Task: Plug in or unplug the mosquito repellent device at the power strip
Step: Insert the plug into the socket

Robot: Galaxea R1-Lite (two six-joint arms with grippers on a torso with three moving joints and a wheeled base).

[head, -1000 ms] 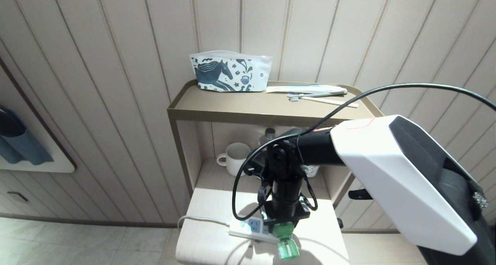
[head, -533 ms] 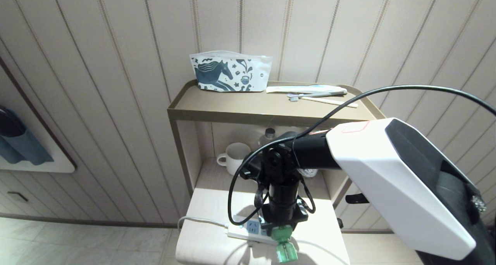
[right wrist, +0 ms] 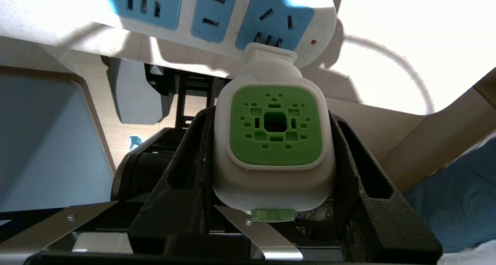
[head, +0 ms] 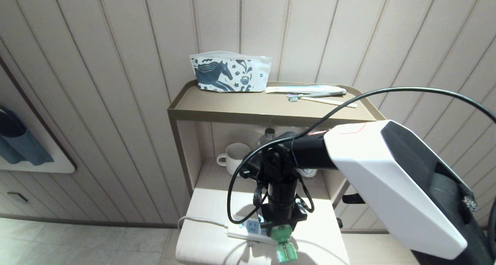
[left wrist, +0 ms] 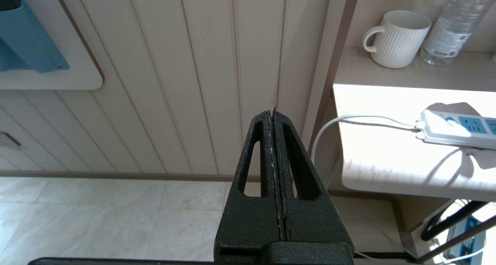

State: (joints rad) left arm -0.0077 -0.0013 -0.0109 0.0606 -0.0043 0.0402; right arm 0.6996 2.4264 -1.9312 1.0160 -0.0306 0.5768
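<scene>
- The mosquito repellent device point(right wrist: 273, 141) was held at the end socket of the power strip point(right wrist: 217, 13), its plug neck touching the socket face beside the small red button; whether the pins were fully seated could not be told.
- The device was pinched across its white body by the right pincer point(right wrist: 271, 156), one finger on each side, the green top facing the wrist camera.
- In the head view, the device point(head: 284, 245) was seen hanging over the near edge of the tabletop point(head: 209, 207), on which the strip point(head: 248, 231) lay with its pale cord point(head: 195, 219) trailing off to the left.
- The step in hand was judged to be the seating or withdrawal of the plug at that socket.
- The next move was judged to call for a straight push or pull along the pin axis, since the strip appeared unsecured and could shift.
- The left pincer point(left wrist: 273, 114) was parked well apart, fingers pressed together.
</scene>
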